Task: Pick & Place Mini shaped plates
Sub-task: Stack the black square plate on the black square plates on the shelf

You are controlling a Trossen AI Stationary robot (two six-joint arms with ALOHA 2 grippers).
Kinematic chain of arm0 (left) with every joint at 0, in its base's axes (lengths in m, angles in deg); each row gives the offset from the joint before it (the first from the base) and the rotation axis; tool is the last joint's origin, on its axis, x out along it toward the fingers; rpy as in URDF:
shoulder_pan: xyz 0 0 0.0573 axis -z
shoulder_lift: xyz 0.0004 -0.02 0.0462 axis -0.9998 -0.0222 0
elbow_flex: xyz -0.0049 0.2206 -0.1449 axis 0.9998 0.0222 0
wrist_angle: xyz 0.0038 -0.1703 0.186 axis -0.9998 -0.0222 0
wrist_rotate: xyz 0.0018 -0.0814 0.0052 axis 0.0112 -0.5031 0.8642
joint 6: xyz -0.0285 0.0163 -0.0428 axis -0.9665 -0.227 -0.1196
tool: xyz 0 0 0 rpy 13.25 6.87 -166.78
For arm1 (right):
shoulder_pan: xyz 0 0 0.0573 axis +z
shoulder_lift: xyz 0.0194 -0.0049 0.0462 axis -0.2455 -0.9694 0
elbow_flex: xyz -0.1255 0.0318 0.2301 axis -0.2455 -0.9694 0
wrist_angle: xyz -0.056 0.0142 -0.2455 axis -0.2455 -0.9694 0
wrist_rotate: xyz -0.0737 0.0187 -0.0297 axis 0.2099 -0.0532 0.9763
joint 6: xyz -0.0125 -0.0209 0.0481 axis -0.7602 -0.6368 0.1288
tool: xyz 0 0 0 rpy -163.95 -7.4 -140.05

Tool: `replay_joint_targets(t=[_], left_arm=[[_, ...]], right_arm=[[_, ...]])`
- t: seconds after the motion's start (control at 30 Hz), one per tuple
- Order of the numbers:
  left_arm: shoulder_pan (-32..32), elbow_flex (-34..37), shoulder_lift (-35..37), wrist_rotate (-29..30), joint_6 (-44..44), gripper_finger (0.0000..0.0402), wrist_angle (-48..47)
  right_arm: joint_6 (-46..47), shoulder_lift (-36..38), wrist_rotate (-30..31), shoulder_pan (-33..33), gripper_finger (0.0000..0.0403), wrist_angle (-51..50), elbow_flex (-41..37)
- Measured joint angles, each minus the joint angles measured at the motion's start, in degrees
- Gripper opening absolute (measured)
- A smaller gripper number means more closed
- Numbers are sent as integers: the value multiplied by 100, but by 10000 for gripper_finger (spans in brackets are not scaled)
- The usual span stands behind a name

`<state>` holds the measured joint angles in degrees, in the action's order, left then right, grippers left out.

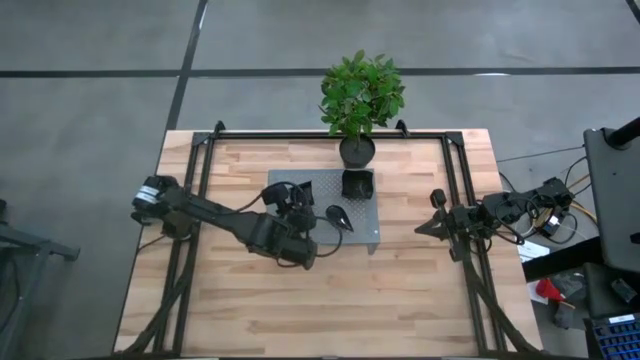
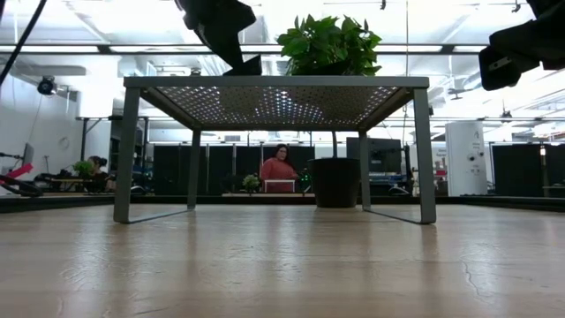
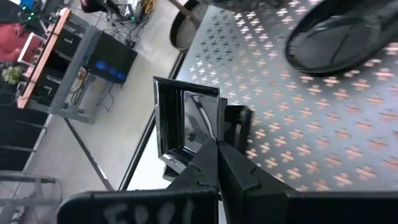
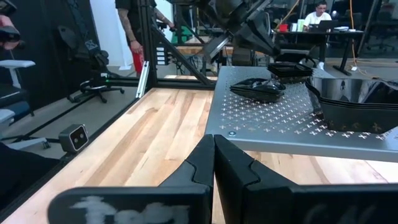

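A grey perforated platform (image 1: 325,228) stands on legs at mid-table. On it are a stack of black square mini plates (image 1: 357,184), also in the right wrist view (image 4: 354,102), and a black teardrop plate (image 1: 338,217). My left gripper (image 1: 290,203) is over the platform's left part, shut on a square black plate (image 3: 183,118). My right gripper (image 1: 433,218) is shut and empty near the table's right edge, level with the platform (image 4: 213,149). My left gripper pinches the square plate's rim (image 3: 208,138) on one side between its two fingers. The fingers slant down toward the table's far edge. The plate sits low over the platform's left part (image 2: 247,64); I cannot tell whether it touches the platform.
A black pot with a green plant (image 1: 358,150) stands at the platform's far edge. A dark metal frame (image 1: 200,160) runs along the table's sides and back. Bare wood lies in front of the platform (image 1: 330,300). People are in the room beyond.
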<state>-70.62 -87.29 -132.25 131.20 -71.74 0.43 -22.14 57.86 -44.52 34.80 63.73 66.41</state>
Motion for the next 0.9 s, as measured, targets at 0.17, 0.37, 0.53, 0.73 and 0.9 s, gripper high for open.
replay_joint_targets(t=[0.17,0.37,0.53,0.73,0.9], left_arm=[[-63,0,0,26,-44,0,-7],[-85,0,0,-21,-103,0,-277],[-85,-2,0,-22,-260,0,-279],[-85,-2,0,-127,-274,0,-273],[-85,-2,0,-132,-297,0,-275]], right_arm=[[-1,2,0,1,8,0,2],[-10,0,0,-1,8,0,1],[-10,1,0,-1,8,1,0],[2,0,0,0,8,0,1],[3,2,-2,-1,8,0,0]])
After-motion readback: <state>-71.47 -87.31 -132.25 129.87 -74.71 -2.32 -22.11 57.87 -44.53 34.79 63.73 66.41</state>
